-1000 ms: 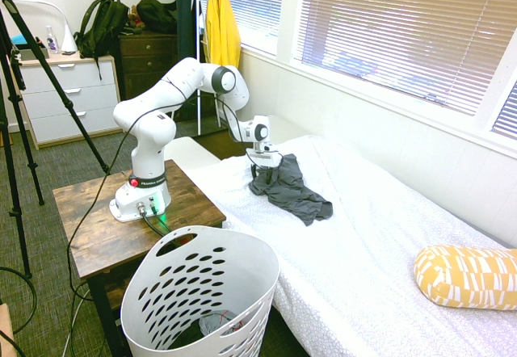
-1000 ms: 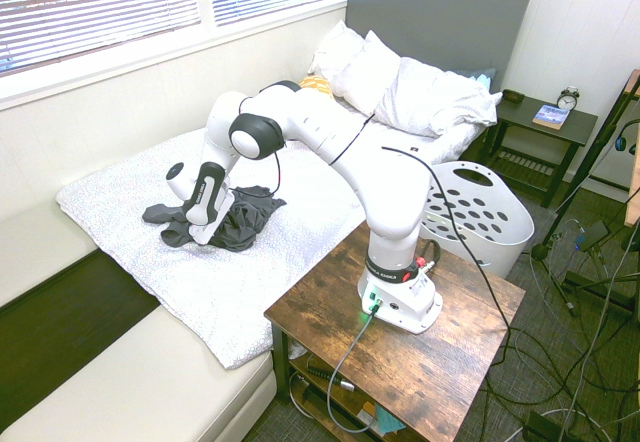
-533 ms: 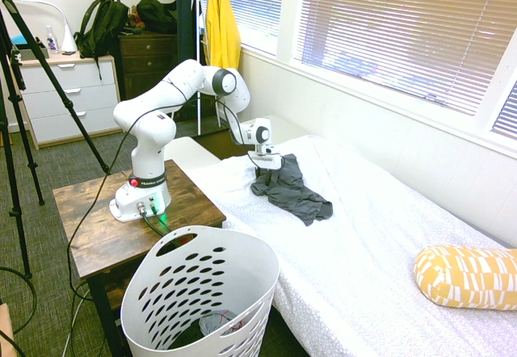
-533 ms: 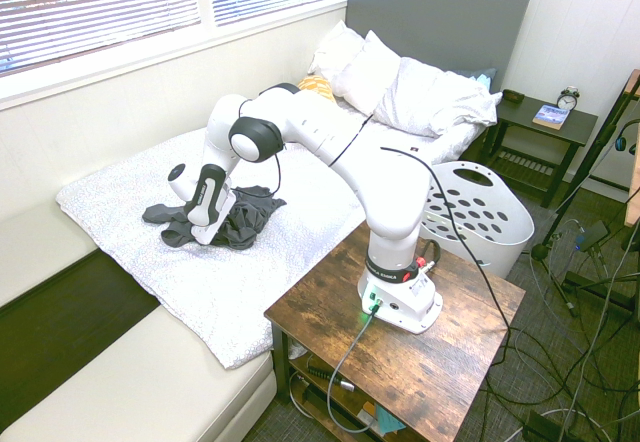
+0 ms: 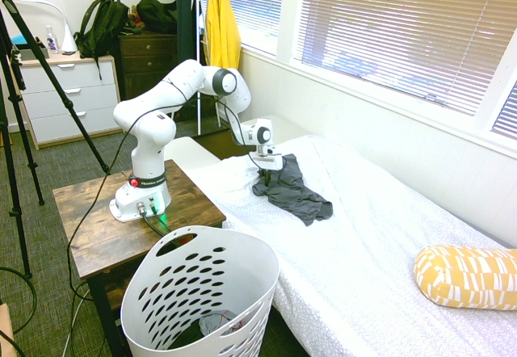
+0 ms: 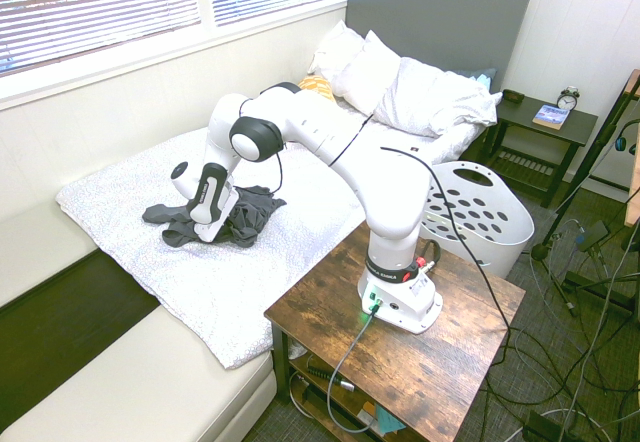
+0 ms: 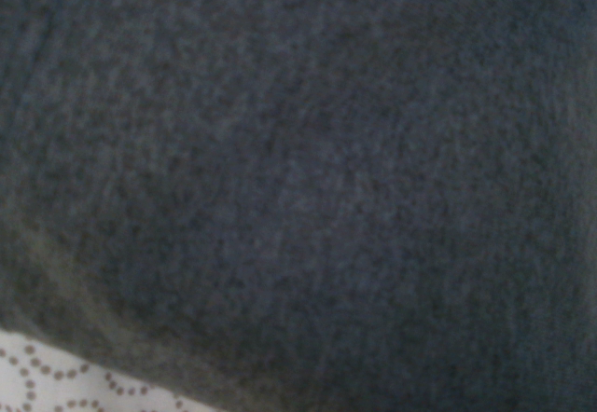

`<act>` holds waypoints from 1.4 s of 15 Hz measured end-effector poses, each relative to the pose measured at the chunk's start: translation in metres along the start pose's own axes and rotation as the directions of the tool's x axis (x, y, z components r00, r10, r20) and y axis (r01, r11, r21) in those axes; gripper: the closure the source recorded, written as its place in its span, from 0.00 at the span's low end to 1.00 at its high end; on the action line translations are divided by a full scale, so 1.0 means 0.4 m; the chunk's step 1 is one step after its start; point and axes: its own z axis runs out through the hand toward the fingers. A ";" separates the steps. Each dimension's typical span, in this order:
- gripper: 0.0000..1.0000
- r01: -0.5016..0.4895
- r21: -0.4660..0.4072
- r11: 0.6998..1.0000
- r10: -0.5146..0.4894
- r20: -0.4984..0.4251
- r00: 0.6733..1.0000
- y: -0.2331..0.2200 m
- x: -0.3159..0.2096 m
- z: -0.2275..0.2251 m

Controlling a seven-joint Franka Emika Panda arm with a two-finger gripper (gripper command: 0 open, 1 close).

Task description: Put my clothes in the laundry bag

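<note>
The dark charcoal-grey garment (image 5: pixel 297 195) lies crumpled on the white bedspread (image 5: pixel 363 252) near the foot of the bed. My gripper (image 5: pixel 265 173) points down into the garment's near end, and its tip is buried in the folds (image 6: pixel 203 230). Close-up grey fabric (image 7: pixel 298 170) fills the wrist view, with a strip of dotted bedspread at one corner. The white laundry basket (image 5: pixel 202 288), round with oval holes and handle slots, stands on the floor beside the bed and the wooden table (image 6: pixel 480 224). Some items lie at its bottom.
The arm stands on a wooden side table (image 5: pixel 89 232) beside the bed, next to the basket. A yellow patterned pillow (image 5: pixel 464 276) and white pillows (image 6: pixel 400 87) lie at the head of the bed. A yellow garment (image 5: pixel 222 18) hangs by the window. A nightstand (image 6: pixel 545 122) holds a book and a clock.
The gripper has shifted slightly and settled a little lower into the garment's near end; the fabric around it is bunched a bit differently. The basket has not moved.
</note>
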 end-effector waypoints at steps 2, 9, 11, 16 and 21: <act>1.00 -0.002 0.003 1.000 0.002 0.004 1.000 -0.004 -0.004 -0.001; 1.00 0.056 -0.035 0.998 -0.055 0.037 0.998 -0.002 -0.013 -0.057; 1.00 0.116 -0.097 0.988 -0.108 0.084 0.991 0.024 -0.007 -0.149; 1.00 0.280 -0.221 0.934 -0.247 0.165 0.955 0.173 0.065 -0.467; 1.00 0.484 -0.308 0.819 -0.406 0.283 0.869 0.470 0.152 -0.745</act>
